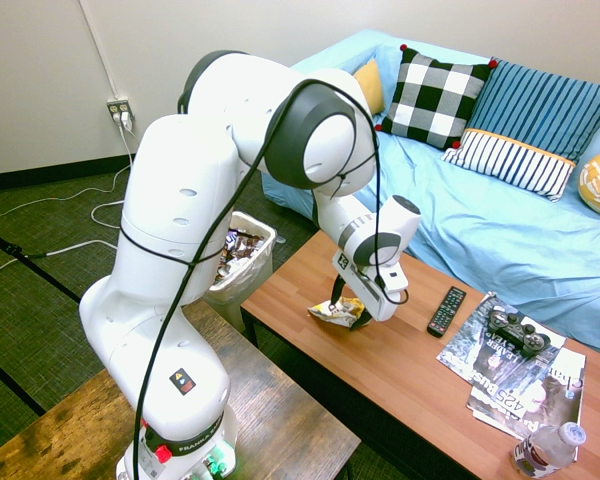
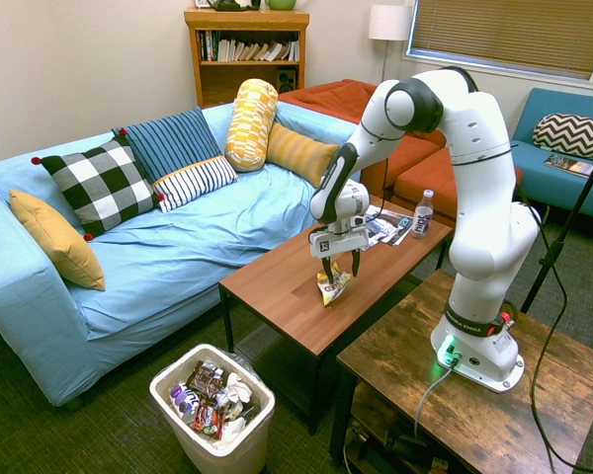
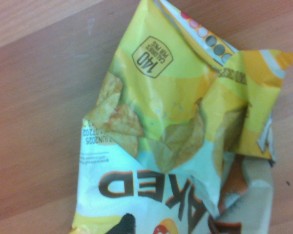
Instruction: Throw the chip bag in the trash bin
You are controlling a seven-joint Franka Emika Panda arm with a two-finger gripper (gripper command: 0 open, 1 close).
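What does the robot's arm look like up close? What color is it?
The arm is glossy white with fat rounded segments and dark grey caps at its joints. A black cable loops along it. Its gripper has two thin dark fingers below a white block with a small black-and-white label.

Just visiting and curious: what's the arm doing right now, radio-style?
Gripper open, right over chip bag. Bag on table, not held. Trash bin on floor, path clear.
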